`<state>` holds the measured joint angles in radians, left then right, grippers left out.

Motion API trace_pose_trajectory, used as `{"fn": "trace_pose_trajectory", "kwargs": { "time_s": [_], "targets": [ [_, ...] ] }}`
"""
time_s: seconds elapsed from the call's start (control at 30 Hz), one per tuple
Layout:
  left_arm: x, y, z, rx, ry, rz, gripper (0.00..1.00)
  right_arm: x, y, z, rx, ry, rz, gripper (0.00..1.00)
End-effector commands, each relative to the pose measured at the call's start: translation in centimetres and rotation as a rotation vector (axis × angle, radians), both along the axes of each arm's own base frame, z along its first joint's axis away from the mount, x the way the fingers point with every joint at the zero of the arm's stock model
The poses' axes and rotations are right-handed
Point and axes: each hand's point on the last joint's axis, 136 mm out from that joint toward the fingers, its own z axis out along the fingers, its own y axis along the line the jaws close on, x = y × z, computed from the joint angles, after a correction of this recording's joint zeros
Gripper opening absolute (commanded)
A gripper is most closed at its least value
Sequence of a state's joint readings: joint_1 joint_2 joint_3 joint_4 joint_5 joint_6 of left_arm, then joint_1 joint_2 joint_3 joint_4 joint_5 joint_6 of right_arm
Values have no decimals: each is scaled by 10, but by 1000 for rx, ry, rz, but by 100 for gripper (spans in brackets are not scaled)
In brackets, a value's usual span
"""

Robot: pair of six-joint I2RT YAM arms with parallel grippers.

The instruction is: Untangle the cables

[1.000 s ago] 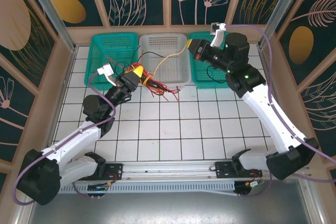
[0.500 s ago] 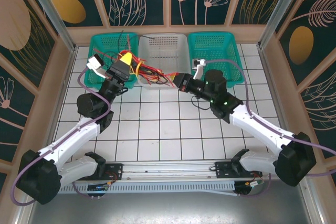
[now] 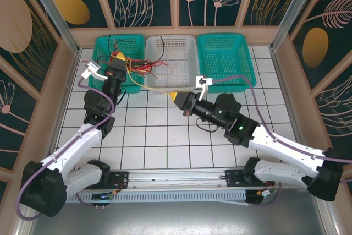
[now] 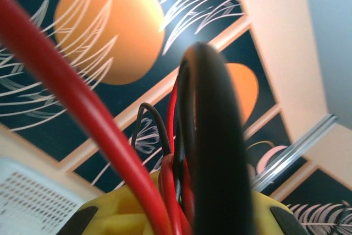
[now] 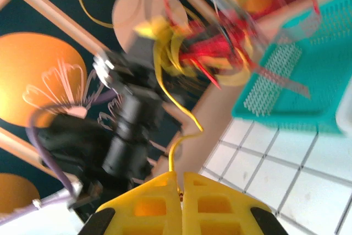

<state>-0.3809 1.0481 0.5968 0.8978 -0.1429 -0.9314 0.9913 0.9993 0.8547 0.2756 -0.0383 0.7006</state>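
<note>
1. Worktop (image 3: 181, 136): white tiles, with baskets along its far edge.
2. Left gripper (image 3: 117, 57): was clamped on the cables (image 3: 141, 69), a red, black and yellow tangle held above the teal basket (image 3: 103, 45) and the grey basket (image 3: 181, 59).
3. Right gripper (image 3: 177, 97): was closed on the yellow cable (image 3: 159, 89), which ran toward the tangle.

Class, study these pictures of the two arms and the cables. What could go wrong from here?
1. The yellow cable stretches from the bundle in the left fingers to the right fingers; more pull may tighten the tangle.
2. Loose red ends over the white basket could snag its mesh.
</note>
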Motion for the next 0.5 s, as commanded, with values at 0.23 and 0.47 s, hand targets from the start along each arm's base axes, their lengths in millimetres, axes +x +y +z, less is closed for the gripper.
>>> {"fn": "trace_pose_trajectory", "kwargs": {
  "time_s": [0.23, 0.47],
  "targets": [
    [-62, -52, -18, 167, -110, -379, 0, 27, -43, 121, -122, -239, -263, 0],
    [-121, -83, 6, 190, -279, -700, 0, 90, -83, 122, -157, -128, -369, 0]
  ]
}}
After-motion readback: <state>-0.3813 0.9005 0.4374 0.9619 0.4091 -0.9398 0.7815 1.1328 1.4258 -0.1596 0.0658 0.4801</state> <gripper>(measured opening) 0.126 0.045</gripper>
